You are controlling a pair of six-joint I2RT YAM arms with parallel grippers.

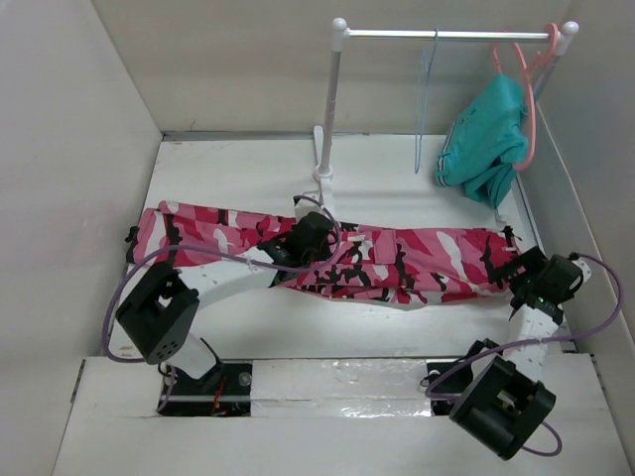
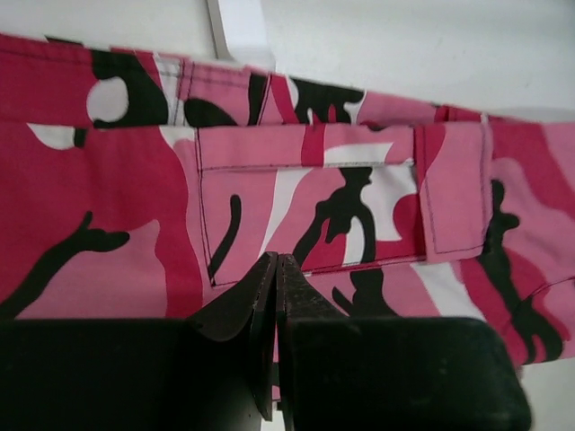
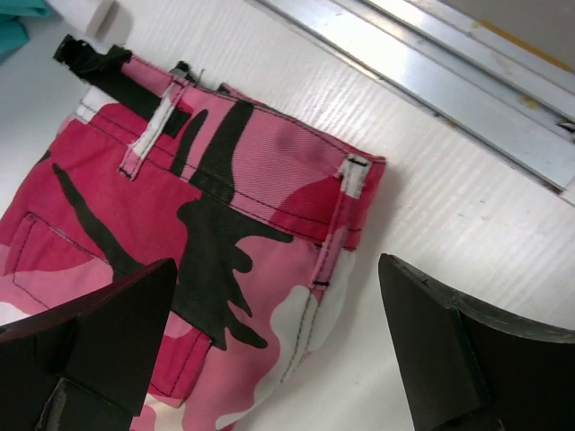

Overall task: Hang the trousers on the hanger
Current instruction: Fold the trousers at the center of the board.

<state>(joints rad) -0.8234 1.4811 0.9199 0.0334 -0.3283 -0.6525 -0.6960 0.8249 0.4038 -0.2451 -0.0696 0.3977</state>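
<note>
- Top cam: I see the trousers [image 1: 417, 263] laid flat across the tabletop [image 1: 248, 169], running left to right w/ the waist end at the right.
- Top cam: the left tool [image 1: 283, 250] is over the mid part of the trousers. I can't tell from here whether it touches the cloth or sits just above it. The right tool [image 1: 511, 276] is at the waist end, near the tabletop's right edge.
- Top cam: the hanger [image 1: 427, 99] hangs off the rail of the white rack [image 1: 332, 109] at the back, well apart from the trousers. Further right on the same rail, a coral hanger [image 1: 533, 124] carries a teal garment [image 1: 486, 129].
- Left wrist cam: the left tool [image 2: 276, 262] has its fingers [image 2: 243, 301] pressed together, tips at the cloth near the lower seam of a patch pocket [image 2: 305, 206]. I can't tell if any fabric is pinched btwn them.
- Left wrist cam: the trousers [image 2: 117, 197] fill most of the view. A strip of tabletop [image 2: 404, 45] and the rack foot [image 2: 238, 27] show up top.
- Right wrist cam: the right tool [image 3: 277, 265] is spread wide, one finger [image 3: 117, 332] at each side of the frame, gripping nothing.
- Right wrist cam: the waistband corner of the trousers [image 3: 207, 224] lies btwn and below the fingers, w/ a white belt loop [image 3: 148, 135] on it.
- Right wrist cam: there's bare tabletop [image 3: 431, 197] to the right and a metal strip [image 3: 431, 54] along the far edge. A bit of the teal garment [image 3: 18, 9] shows in the top-left corner.
</note>
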